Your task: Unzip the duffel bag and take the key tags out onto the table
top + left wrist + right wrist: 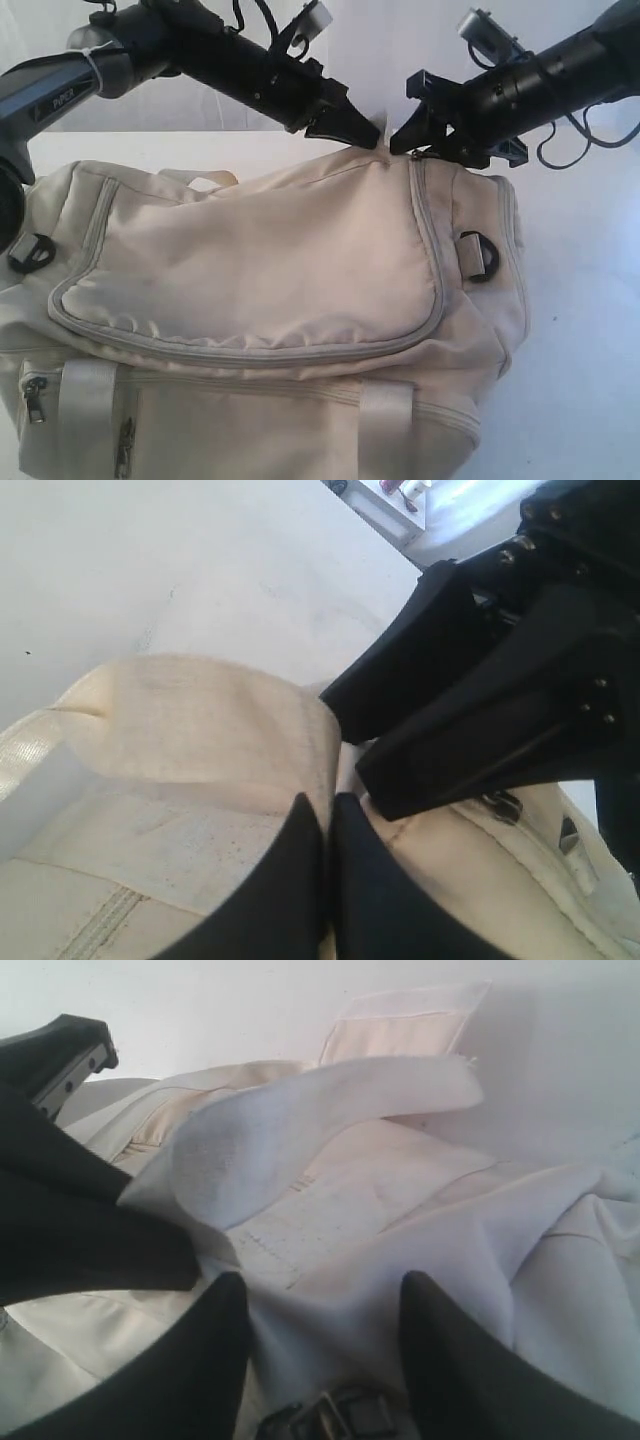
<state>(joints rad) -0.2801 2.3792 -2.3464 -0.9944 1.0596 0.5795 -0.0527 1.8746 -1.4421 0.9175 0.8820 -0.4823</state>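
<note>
Bag: duffel bag (270, 250) on table (590, 300).
Left gripper (325, 805): jaws together, pinching raised fabric fold (230, 720) at bag top.
Right gripper (322, 1295): jaws apart, zipper pull (330, 1415) between them.

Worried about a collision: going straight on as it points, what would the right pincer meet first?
Likely the duffel bag: its cream fabric bunches right ahead of the right pincer, near the zipper pull; depth is unclear.

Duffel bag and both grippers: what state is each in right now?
duffel bag: main zipper looks closed.
zipper pull: between the right jaws, not clamped.
left gripper: shut, tips at a raised fold of bag fabric.
right gripper: open, straddling the zipper pull.
key tags: not in view.
</note>
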